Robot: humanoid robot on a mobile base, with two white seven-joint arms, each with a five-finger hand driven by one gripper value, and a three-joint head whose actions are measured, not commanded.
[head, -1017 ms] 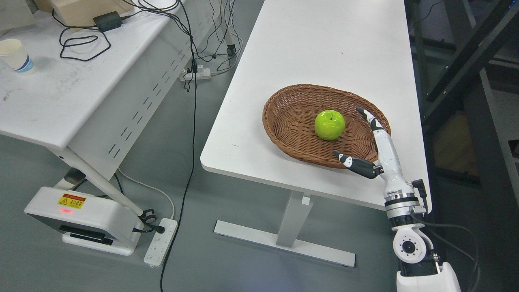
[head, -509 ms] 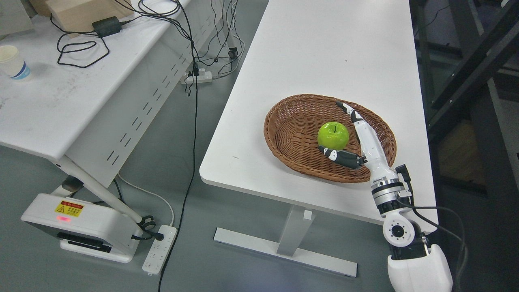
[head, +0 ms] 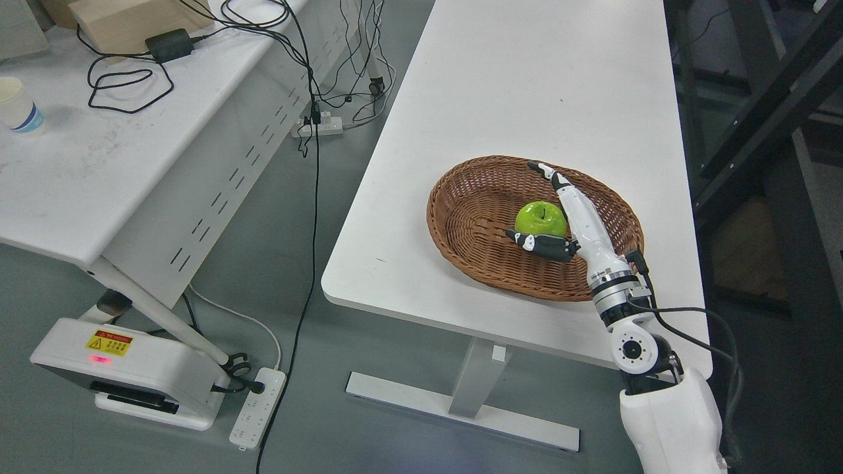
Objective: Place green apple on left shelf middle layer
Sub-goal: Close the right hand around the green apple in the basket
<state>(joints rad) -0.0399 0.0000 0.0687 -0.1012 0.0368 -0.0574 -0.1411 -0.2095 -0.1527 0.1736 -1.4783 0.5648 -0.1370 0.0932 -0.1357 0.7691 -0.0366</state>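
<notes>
A shiny green apple (head: 539,217) lies in a brown wicker basket (head: 474,204) on the white table (head: 527,85). My right hand (head: 527,201) reaches into the basket from the lower right, with straight fingers (head: 552,178) along the apple's right and far side and the dark thumb (head: 537,242) just in front of it. The hand is open around the apple, close to it or touching it. No shelf layer is visible. My left arm is out of view.
A second white table (head: 85,171) stands to the left with a paper cup (head: 14,105), a black adapter (head: 169,46) and cables. A power strip (head: 257,408) and a white floor unit (head: 125,368) lie below. A dark metal frame (head: 757,118) stands right of the table.
My right hand has moved forward and left into the basket, from its near right rim to flanking the apple. The camera view has shifted slightly. The apple has stayed in the basket.
</notes>
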